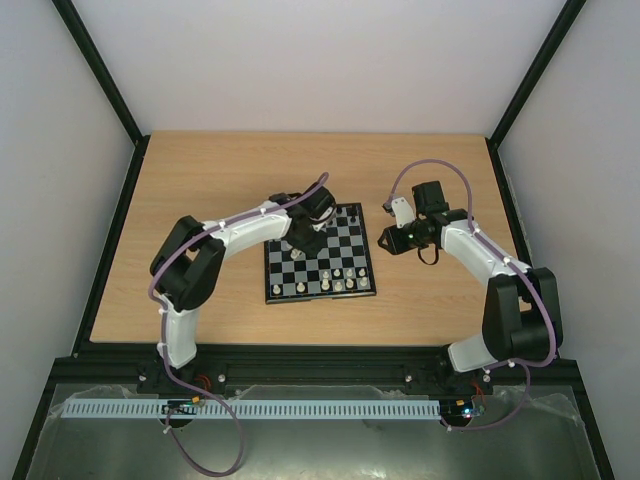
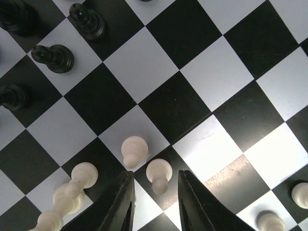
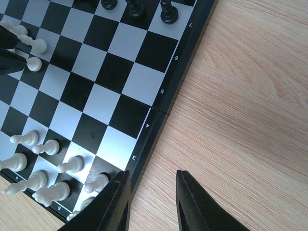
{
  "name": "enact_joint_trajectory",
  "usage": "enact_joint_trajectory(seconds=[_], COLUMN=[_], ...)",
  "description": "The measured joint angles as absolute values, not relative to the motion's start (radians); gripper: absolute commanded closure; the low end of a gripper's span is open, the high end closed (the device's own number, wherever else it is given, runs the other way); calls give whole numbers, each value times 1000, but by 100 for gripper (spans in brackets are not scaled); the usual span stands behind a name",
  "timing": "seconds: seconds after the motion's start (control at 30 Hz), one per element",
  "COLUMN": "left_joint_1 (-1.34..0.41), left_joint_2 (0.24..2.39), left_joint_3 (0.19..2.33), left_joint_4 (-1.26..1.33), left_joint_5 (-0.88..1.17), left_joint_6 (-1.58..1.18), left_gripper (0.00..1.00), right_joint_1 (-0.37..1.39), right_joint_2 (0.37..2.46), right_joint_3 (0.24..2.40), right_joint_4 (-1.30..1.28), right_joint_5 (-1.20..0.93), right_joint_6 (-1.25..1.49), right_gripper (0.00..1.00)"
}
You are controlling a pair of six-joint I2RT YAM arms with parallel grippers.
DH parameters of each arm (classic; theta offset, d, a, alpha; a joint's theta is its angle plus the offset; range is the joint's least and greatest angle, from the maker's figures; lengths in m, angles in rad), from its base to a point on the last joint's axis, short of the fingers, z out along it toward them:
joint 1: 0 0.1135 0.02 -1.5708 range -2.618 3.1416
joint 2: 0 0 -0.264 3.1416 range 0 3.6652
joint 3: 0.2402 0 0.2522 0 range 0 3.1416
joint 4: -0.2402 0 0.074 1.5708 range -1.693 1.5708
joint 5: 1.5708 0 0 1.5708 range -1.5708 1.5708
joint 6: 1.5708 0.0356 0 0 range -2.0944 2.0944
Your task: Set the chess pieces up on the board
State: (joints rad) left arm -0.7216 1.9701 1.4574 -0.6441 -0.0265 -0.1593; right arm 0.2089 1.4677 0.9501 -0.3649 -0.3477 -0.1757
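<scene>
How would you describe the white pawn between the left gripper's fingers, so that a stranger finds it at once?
Find the chessboard in the middle of the wooden table, where the left gripper hangs over its left side. In the left wrist view, one cream-white pawn stands in the gap between the two black fingers. Its nearest twin stands just outside them.

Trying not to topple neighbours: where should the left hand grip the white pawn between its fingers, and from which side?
Probably by its round head, straight down from above: the pawn is tiny and another pawn stands close beside it, so a sideways approach would likely knock that one.
</scene>
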Motion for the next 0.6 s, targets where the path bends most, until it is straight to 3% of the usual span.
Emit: enact_joint_trajectory(seconds=[0.6], left_joint_1=[-728], left_joint_2=[2018], left_joint_3=[1471], left_joint_4=[-620], left_joint_5=[27], left_joint_6=[-142], left_gripper=[87], right_joint_1=[209], right_joint_2=[1480], right_joint_3=[950], right_joint_4=[-369], right_joint_5=[-348], right_joint_6=[-177], right_gripper=[72])
